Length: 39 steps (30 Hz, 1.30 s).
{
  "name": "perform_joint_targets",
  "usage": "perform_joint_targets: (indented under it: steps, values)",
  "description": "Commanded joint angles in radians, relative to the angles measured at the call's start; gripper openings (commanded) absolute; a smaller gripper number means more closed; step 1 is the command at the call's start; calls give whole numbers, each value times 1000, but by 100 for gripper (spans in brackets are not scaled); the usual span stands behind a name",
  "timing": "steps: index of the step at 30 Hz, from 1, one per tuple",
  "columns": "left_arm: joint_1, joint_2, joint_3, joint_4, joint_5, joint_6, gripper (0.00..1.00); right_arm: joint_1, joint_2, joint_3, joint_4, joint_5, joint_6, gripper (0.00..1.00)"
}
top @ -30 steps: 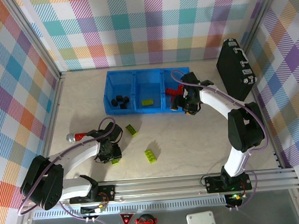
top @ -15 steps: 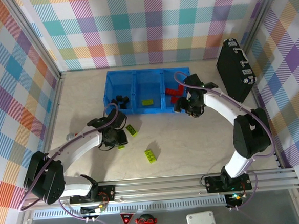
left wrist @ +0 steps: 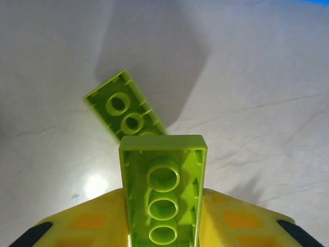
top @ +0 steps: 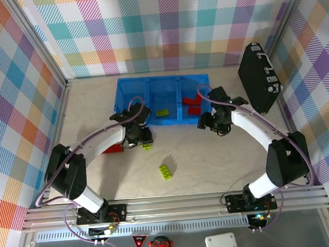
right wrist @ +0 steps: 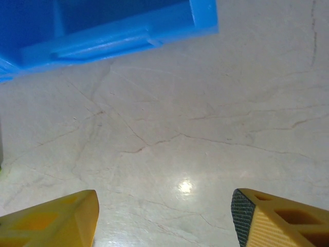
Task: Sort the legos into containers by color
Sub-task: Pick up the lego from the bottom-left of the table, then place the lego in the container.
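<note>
Left tool [left wrist: 163, 224] pinches lime lego [left wrist: 163, 175] by its long sides; likely light, rigid, slick. Second lime lego [left wrist: 126, 110] just ahead. Right tool [right wrist: 164, 216] wide open, empty.

— What lies on the pale, veined table [top: 223, 153]?
— At far centre a blue three-bin tray [top: 153, 123], far right a black case [top: 258, 77], at left a red bar [top: 112, 150]. A lime-green brick [top: 165, 171] sits near centre; a second lime-green brick [left wrist: 121, 105] lies underside up.

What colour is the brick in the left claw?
Lime green; the brick shows best in the left wrist view.
</note>
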Motion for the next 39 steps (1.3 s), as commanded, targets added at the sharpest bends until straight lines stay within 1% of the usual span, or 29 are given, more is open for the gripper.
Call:
perform_joint_targets:
  steps: [1, 12, 20, 26, 31, 39]
  values:
    - [-14, 57, 97, 13, 46, 47, 35, 0, -62, -44, -47, 31, 2, 70]
    - [-13, 286, 408, -2, 68, 111, 34, 0, -185, -111, -96, 69, 26, 70]
    - [15, 468, 629, -40, 89, 159, 34, 0, -230, -139, -116, 84, 33, 70]
    - [42, 575, 759, -43, 147, 173, 34, 0, -251, -153, -119, 86, 38, 70]
    - [47, 646, 820, -38, 189, 175, 34, -1, -256, -153, -128, 89, 33, 69]
    - [63, 727, 872, -38, 204, 163, 35, 0, -291, -175, -133, 83, 49, 69]
